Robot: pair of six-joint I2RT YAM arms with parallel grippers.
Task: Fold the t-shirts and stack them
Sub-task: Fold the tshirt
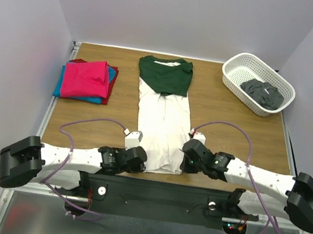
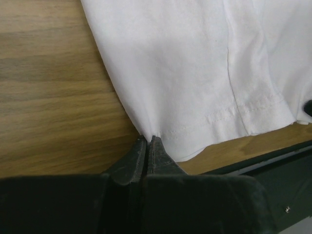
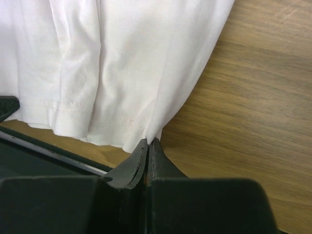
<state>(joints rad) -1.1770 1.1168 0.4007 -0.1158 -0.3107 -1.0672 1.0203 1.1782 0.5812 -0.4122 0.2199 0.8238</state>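
Note:
A white t-shirt with dark green sleeves [image 1: 162, 115] lies lengthwise down the middle of the table, sides folded in, green part at the far end. My left gripper [image 1: 139, 157] is shut on the near left corner of its hem [image 2: 148, 136]. My right gripper [image 1: 187, 160] is shut on the near right corner of the hem [image 3: 150, 140]. The white cloth fills part of the left wrist view [image 2: 195, 73] and the right wrist view [image 3: 122, 63]. A stack of folded shirts, magenta [image 1: 86, 77] on top of blue and red, sits at the far left.
A white lattice basket [image 1: 233, 75] holding a dark grey garment [image 1: 262, 93] stands at the far right. The table's near edge with a black rail [image 1: 157, 188] runs just below both grippers. Bare wood [image 1: 231, 128] lies either side of the shirt.

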